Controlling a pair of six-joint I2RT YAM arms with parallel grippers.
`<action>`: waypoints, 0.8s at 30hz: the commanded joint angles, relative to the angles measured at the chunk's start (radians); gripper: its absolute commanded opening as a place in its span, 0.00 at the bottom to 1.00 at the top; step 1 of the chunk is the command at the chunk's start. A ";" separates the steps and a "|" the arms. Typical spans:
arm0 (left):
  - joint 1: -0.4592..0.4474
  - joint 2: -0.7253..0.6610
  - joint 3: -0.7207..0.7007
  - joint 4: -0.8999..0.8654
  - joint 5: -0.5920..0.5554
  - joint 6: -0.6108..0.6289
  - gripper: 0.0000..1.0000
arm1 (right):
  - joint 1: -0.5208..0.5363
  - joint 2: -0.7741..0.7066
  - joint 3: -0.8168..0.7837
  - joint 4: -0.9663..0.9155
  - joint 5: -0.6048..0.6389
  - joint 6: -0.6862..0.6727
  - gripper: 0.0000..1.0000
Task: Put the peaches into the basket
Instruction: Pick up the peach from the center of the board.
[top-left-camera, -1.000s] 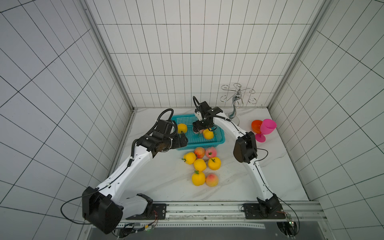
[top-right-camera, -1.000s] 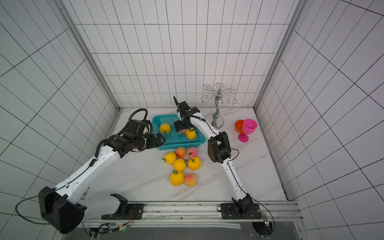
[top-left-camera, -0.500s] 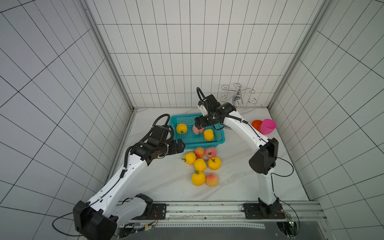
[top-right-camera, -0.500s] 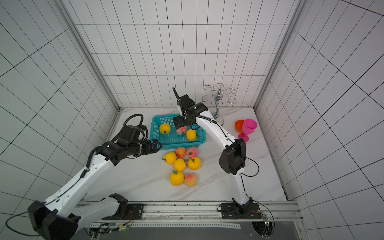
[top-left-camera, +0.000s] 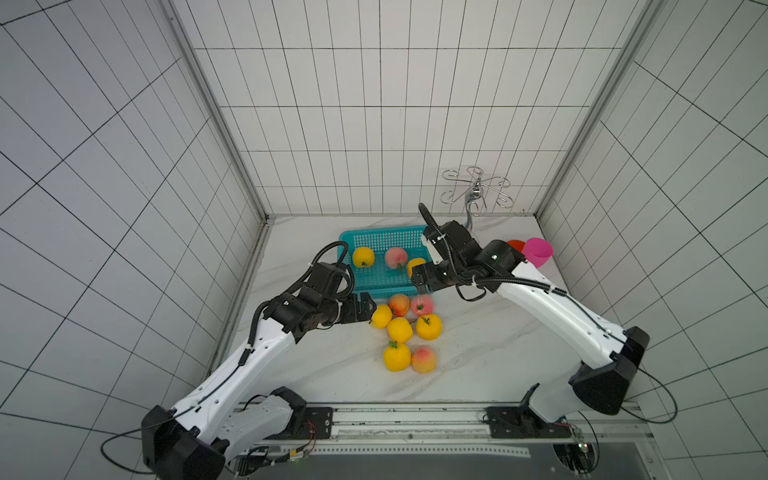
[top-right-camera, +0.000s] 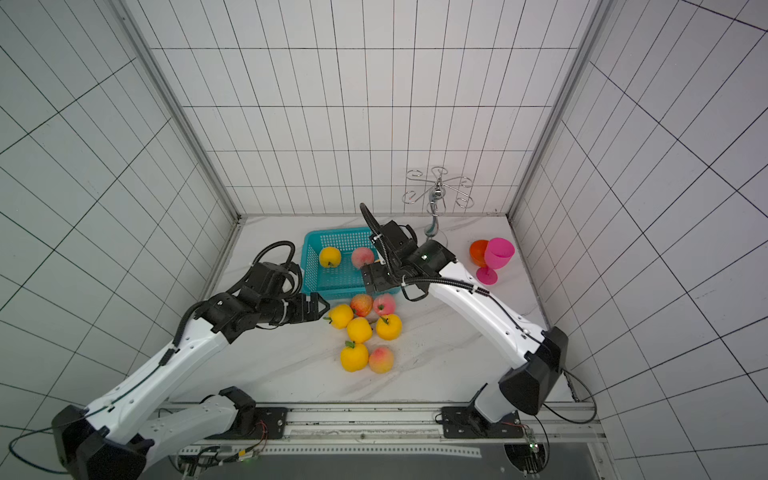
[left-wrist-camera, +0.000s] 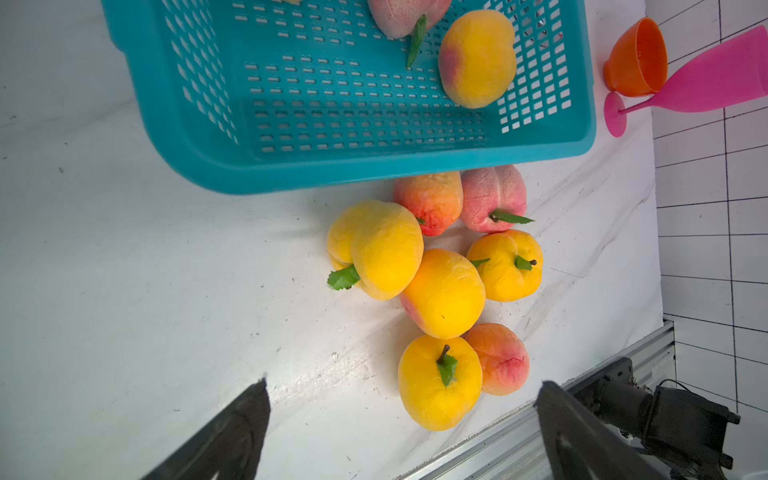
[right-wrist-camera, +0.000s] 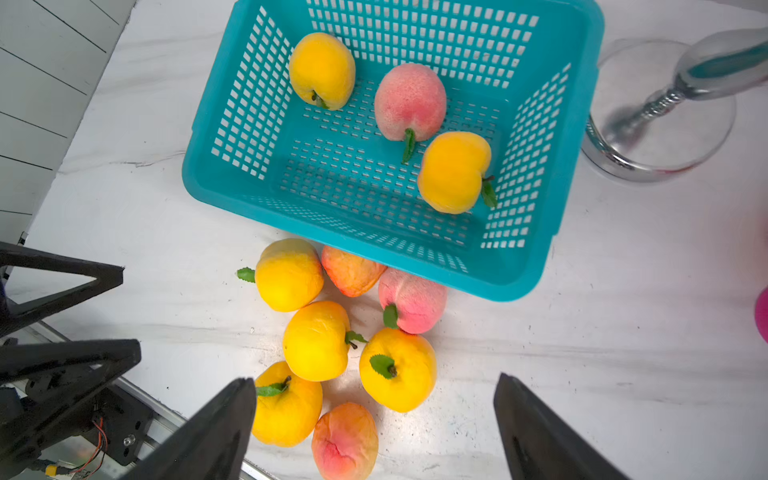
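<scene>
In both top views the right arm (top-left-camera: 494, 257) covers the basket's (top-left-camera: 386, 239) front corner toward the tabletop's (top-left-camera: 332, 374) right edge. In a top view, the yellow peach (top-left-camera: 415, 264) there shows only partly. The left wrist view crops the basket's far side, a blushed peach (left-wrist-camera: 405, 16) inside and the pink goblet (left-wrist-camera: 706, 83). In the right wrist view the basket rim overlaps two pink-red peaches (right-wrist-camera: 351, 270), and the metal stand (right-wrist-camera: 665, 104) is blurred.

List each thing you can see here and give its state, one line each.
Basket: upright, partly filled.
Peaches in basket: three, lying loose.
Peaches on table: seven, clustered beside the basket.
Left gripper: open, empty.
Right gripper: open, empty.
Pink goblet: upright.
Orange goblet: upright.
Metal rack: upright, hooks bare.
</scene>
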 joint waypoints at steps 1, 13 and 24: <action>-0.015 0.004 0.001 0.008 0.012 -0.007 0.98 | 0.032 -0.087 -0.119 -0.029 0.057 0.096 0.94; -0.120 0.086 0.008 0.069 -0.029 -0.073 0.98 | 0.111 -0.350 -0.397 -0.038 0.087 0.187 1.00; -0.215 0.159 -0.065 0.187 -0.102 -0.248 0.98 | 0.113 -0.496 -0.546 0.013 0.016 0.061 0.99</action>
